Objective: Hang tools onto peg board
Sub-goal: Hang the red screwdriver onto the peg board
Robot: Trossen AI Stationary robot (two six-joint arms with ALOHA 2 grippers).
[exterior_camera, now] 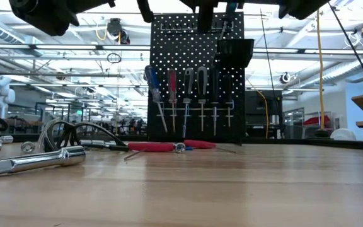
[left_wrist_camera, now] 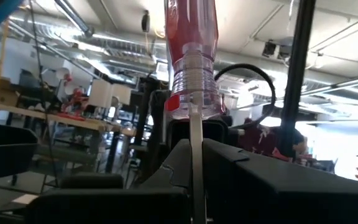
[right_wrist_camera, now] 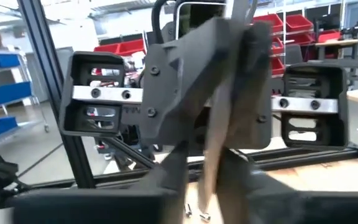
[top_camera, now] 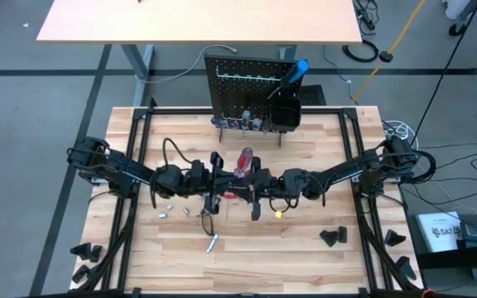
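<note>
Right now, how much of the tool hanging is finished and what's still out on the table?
Done: several screwdrivers hang on the black perforated peg board. In hand: the left gripper, jaws shut, holds a red clear-handled screwdriver by its shaft at mid-table, the right gripper facing it. Left: a silver socket handle and red-handled pliers lie on the wood.

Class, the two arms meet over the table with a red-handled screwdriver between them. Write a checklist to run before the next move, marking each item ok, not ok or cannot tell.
1. Left gripper shut on the red-handled screwdriver, gripping its shaft: ok.
2. Right gripper has its own hold on the screwdriver: cannot tell; the right wrist view is blurred.
3. Peg board upright behind the arms: ok.
4. Free hook on the board: cannot tell.
5. All tools hung: not ok; red-handled pliers and a silver socket bar lie on the table.
</note>
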